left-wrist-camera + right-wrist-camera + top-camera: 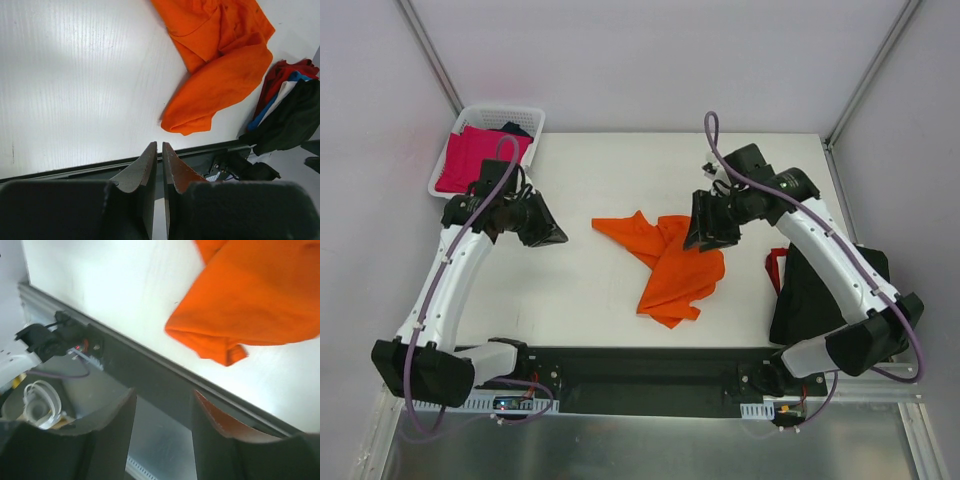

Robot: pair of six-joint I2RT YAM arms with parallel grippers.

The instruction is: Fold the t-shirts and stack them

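Folding appears partly done: orange shirt (665, 262) lies crumpled at frame centre, pink shirt (468, 158) in basket (505, 108) upper left, red, blue, white and black shirts (800, 305) stacked lower right; left gripper (555, 238) closed and empty, right gripper (705, 242) parted, holding nothing.

Orange t-shirt (672, 268) crumpled, table (600, 180) centre. Right gripper (706, 236) over its 2 o'clock edge; left gripper (546, 233) apart at 9 o'clock. Magenta t-shirt (468, 157) in white basket (523, 112), 10 o'clock. Folded t-shirts (805, 305) stacked, black on top, 4 o'clock.
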